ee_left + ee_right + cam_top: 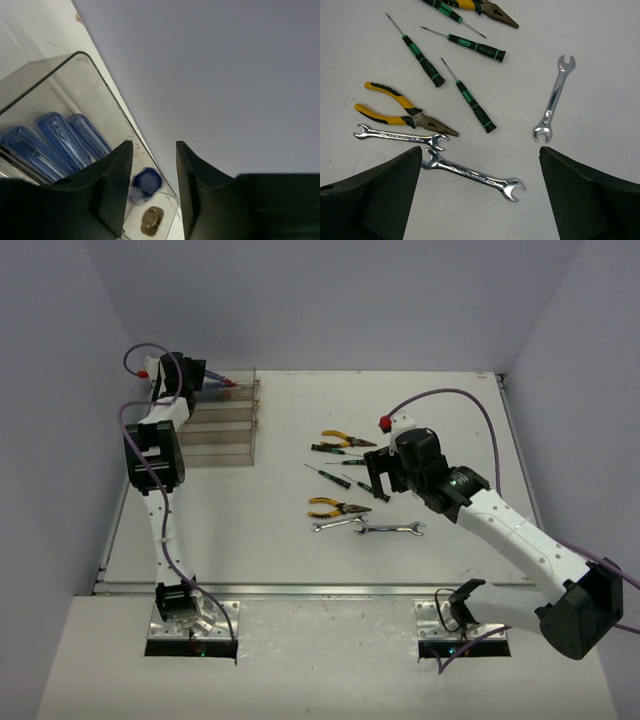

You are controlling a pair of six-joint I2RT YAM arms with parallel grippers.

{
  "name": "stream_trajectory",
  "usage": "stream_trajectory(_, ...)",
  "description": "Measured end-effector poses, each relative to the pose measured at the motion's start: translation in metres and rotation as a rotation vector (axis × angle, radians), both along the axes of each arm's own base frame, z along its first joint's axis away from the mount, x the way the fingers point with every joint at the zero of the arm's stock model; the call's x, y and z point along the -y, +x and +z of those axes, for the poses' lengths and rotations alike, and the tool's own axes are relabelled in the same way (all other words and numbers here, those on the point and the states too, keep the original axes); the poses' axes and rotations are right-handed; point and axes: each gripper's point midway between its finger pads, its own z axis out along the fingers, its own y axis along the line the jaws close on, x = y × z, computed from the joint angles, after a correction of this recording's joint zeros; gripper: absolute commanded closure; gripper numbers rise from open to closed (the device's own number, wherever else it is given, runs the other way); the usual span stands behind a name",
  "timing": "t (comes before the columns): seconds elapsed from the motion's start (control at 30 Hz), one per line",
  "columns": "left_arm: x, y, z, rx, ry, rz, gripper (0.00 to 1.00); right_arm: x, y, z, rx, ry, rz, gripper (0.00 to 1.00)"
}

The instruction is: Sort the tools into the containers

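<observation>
The clear containers (222, 420) stand at the far left. My left gripper (212, 378) hovers over the farthest bin, jaws apart (154, 145). Blue-handled screwdrivers (60, 140) lie inside that bin (102, 87). A blurred blue handle end (145, 184) shows below the gap, touching neither finger. My right gripper (374, 478) is wide open (481, 150) high above the table, behind a long silver wrench (472, 174). Two more wrenches (397, 136) (554, 97), yellow-handled pliers (400, 110) and black-green screwdrivers (475, 107) lie around it on the table.
A second pair of yellow pliers (346, 440) and another black-green screwdriver (330, 450) lie farther back. White walls close in the table at the back and sides. A small brass-coloured piece (152, 220) shows through the bin's corner.
</observation>
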Motion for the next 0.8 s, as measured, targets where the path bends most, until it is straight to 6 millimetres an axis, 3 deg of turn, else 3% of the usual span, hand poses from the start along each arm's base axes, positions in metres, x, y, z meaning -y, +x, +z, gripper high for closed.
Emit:
stream_trajectory(0.1, 0.000, -0.001, -0.003, -0.012, 0.002, -0.002, 0.02, 0.000, 0.000, -0.002, -0.007, -0.005, 0.002, 0.01)
stream_trajectory(0.37, -0.012, -0.010, 0.011, -0.104, 0.029, 0.061, 0.00, -0.002, 0.000, -0.004, -0.011, -0.007, 0.012, 0.01)
stream_trajectory(0.47, -0.021, -0.025, 0.035, -0.165, 0.056, 0.110, 0.00, -0.002, 0.000, -0.004, -0.012, -0.007, 0.012, 0.01)
stream_trajectory(0.57, -0.025, -0.048, 0.077, -0.180, 0.076, 0.129, 0.00, -0.005, 0.000, -0.010, -0.032, -0.009, 0.029, 0.03)
stream_trajectory(0.6, -0.025, -0.058, 0.092, -0.172, 0.079, 0.127, 0.00, -0.008, 0.001, -0.015, -0.048, -0.013, 0.043, 0.07)
stream_trajectory(0.7, -0.015, -0.101, 0.135, -0.145, 0.085, 0.093, 0.00, -0.019, 0.004, -0.035, -0.121, -0.035, 0.098, 0.37)
stream_trajectory(0.73, -0.007, -0.118, 0.149, -0.121, 0.085, 0.067, 0.00, -0.023, 0.007, -0.042, -0.147, -0.049, 0.113, 0.47)
stream_trajectory(0.8, 0.013, -0.159, 0.167, -0.078, 0.090, 0.009, 0.00, -0.030, 0.016, -0.059, -0.196, -0.081, 0.138, 0.58)
